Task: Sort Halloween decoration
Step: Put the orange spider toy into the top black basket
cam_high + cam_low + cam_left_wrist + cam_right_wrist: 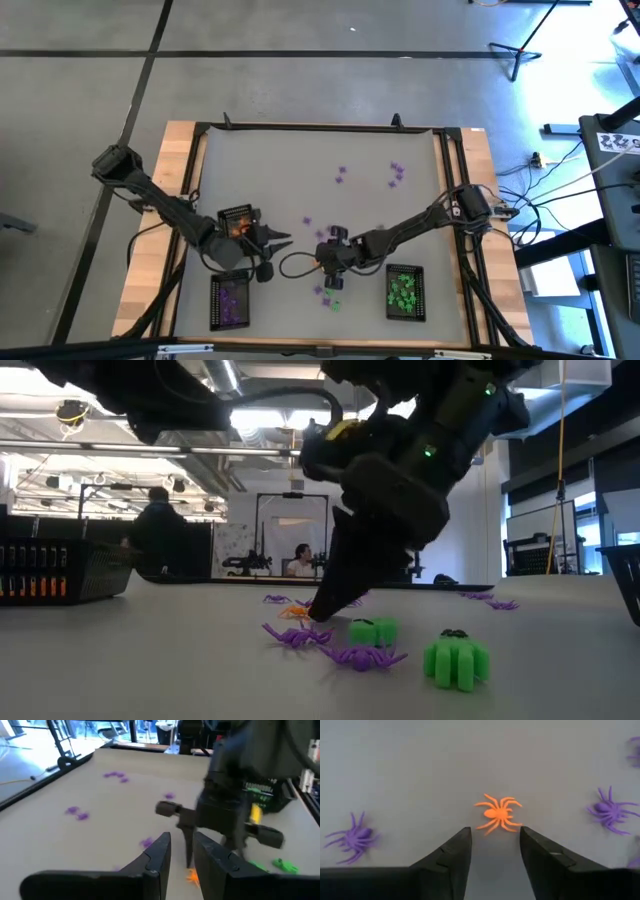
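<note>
Orange plastic spider [498, 813] lies on the grey surface [420, 770]; right hand [495, 851], fingers apart, straddles it for pickup.

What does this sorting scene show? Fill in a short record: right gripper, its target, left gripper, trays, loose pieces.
right gripper: open, pointing down at the table, fingers either side of the target, not yet gripping
target: orange spider, flat on the table
left gripper: parked near the orange tray, fingers slightly apart, nothing seen between them
trays: orange tray; purple tray; green tray
loose pieces: purple spiders beside the target; more purple ones farther up the table; green pieces near the right gripper
</note>
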`<state>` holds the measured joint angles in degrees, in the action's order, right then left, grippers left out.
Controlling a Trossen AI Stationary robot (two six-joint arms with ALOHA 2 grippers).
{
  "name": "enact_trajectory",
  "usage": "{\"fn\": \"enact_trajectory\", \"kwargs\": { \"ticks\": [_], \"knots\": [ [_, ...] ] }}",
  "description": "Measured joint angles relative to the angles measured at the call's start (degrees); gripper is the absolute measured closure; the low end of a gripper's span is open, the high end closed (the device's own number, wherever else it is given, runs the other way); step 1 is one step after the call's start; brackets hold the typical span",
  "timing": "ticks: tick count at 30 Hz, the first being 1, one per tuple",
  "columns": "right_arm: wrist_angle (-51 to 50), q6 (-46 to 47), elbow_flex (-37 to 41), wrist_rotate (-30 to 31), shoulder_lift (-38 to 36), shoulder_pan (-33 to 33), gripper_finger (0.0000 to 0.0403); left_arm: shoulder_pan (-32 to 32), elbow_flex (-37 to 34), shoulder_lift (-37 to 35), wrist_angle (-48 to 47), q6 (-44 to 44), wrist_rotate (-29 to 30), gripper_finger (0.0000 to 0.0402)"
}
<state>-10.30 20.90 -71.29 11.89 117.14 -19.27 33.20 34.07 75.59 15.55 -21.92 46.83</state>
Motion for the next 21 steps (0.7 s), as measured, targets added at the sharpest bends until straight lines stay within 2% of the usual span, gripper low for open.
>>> {"fn": "enact_trajectory", "kwargs": {
  "ticks": [8,16,21],
  "knots": [
    [0.49,-0.34,-0.08,0.78,0.40,0.07,0.0295,-1.16,0.00,-0.02,0.51,1.48,-0.02,0.0327],
    [0.41,-0.60,-0.08,2.61,0.46,0.15,0.0387,-1.16,0.00,-0.02,0.40,1.48,-1.23,0.0327],
    [0.24,-0.59,-0.05,5.37,0.53,0.13,0.0395,-1.16,0.00,-0.02,0.36,1.52,-1.32,0.0327]
  ]
}}
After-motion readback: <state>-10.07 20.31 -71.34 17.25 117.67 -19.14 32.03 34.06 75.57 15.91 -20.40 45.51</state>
